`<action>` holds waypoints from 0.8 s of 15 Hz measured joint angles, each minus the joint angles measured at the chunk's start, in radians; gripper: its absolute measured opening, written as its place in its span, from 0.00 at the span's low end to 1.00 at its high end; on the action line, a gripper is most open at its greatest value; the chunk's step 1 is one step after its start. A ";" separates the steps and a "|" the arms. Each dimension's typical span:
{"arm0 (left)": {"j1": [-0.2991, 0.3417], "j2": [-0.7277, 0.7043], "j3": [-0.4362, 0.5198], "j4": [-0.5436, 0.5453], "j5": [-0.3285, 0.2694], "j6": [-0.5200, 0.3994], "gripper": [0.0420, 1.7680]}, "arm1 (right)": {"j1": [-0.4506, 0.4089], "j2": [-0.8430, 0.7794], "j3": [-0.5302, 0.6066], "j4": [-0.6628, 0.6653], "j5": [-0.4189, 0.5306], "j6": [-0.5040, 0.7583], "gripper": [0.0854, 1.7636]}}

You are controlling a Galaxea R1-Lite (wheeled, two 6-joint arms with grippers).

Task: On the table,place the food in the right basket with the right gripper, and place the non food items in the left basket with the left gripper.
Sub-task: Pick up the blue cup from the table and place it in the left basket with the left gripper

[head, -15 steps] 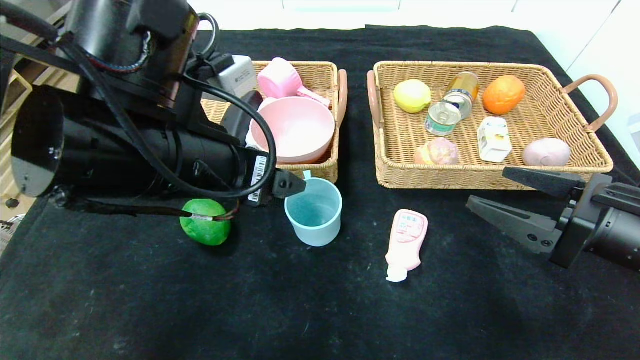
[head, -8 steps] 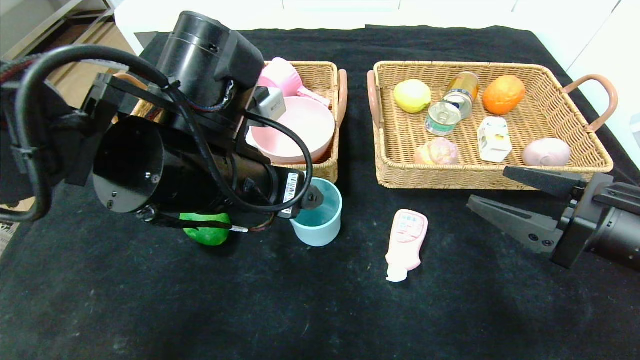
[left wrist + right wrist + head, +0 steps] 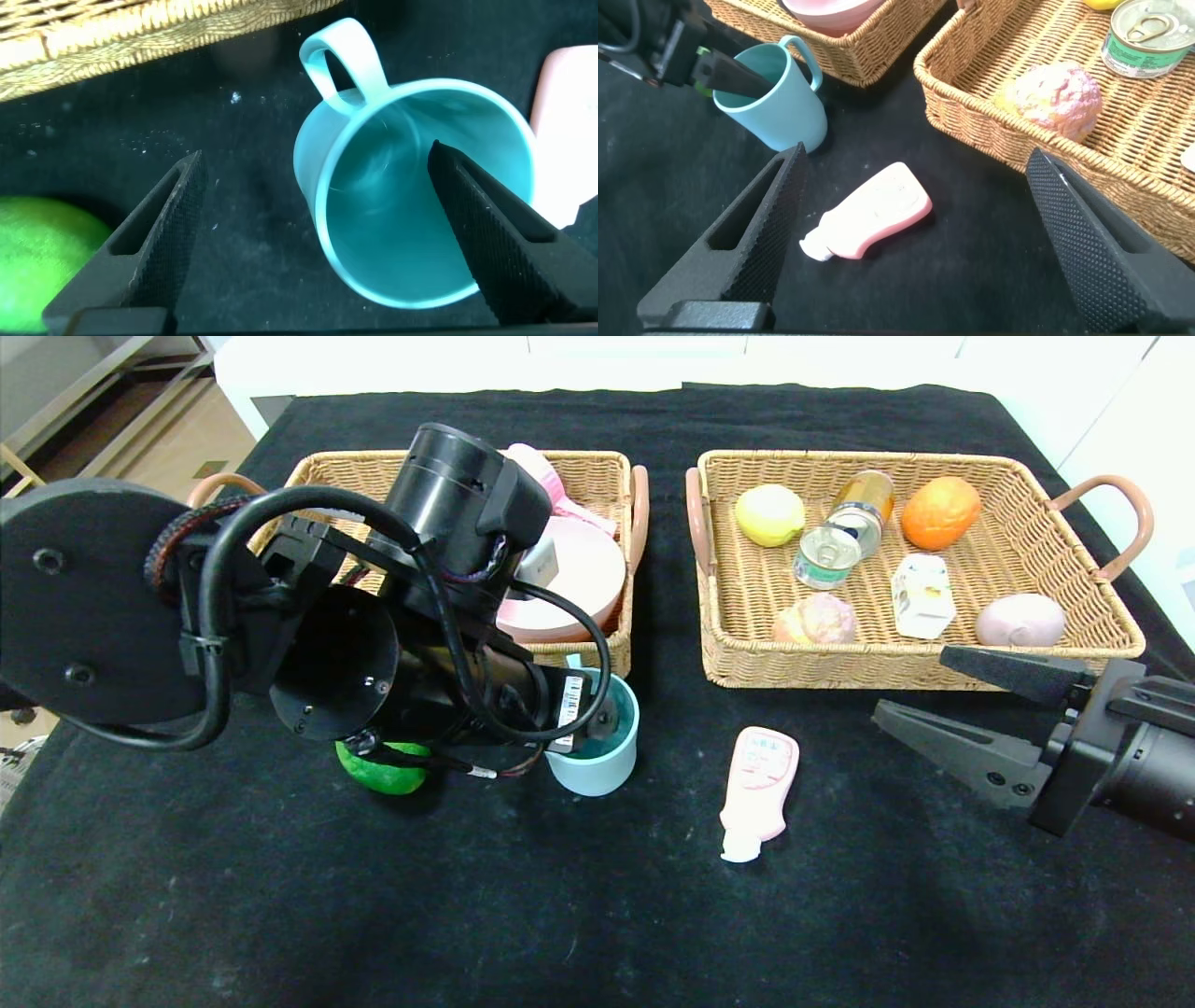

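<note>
Teal cup [image 3: 597, 747] sat upright just before the left basket [image 3: 597, 476]; left gripper [image 3: 318, 233] straddled its rim, jaws wide, one finger inside, nothing clamped. Right gripper [image 3: 943, 705] hung open and empty near the right basket [image 3: 934, 663].

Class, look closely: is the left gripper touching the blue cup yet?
Cannot tell. In the left wrist view one finger overlaps the blue cup interior, the other is outside; no contact or gap shows plainly.

— What sort of place is this looking like?
— A robot test room, staged rather than lived in. A black cloth-covered table [image 3: 597, 915] is standing against plain white walls [image 3: 1102, 392], with pale wooden shelving [image 3: 84, 401] showing at one corner.
— Anything else pointing that way?
— Two woven wicker baskets with brown handles [image 3: 1018, 560] are sitting side by side, holding sorted props.
</note>
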 joint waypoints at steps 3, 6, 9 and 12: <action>0.004 0.015 0.000 -0.008 -0.002 0.000 0.96 | -0.001 0.000 0.000 0.000 0.000 0.000 0.97; 0.005 0.028 0.000 -0.007 -0.001 0.000 0.97 | 0.000 0.001 0.000 0.000 0.000 0.000 0.97; 0.005 0.032 0.001 -0.006 -0.001 0.000 0.66 | 0.000 0.000 0.000 0.000 0.000 0.000 0.97; 0.005 0.032 0.003 -0.005 -0.003 0.000 0.46 | 0.000 0.000 0.001 0.000 0.000 -0.001 0.97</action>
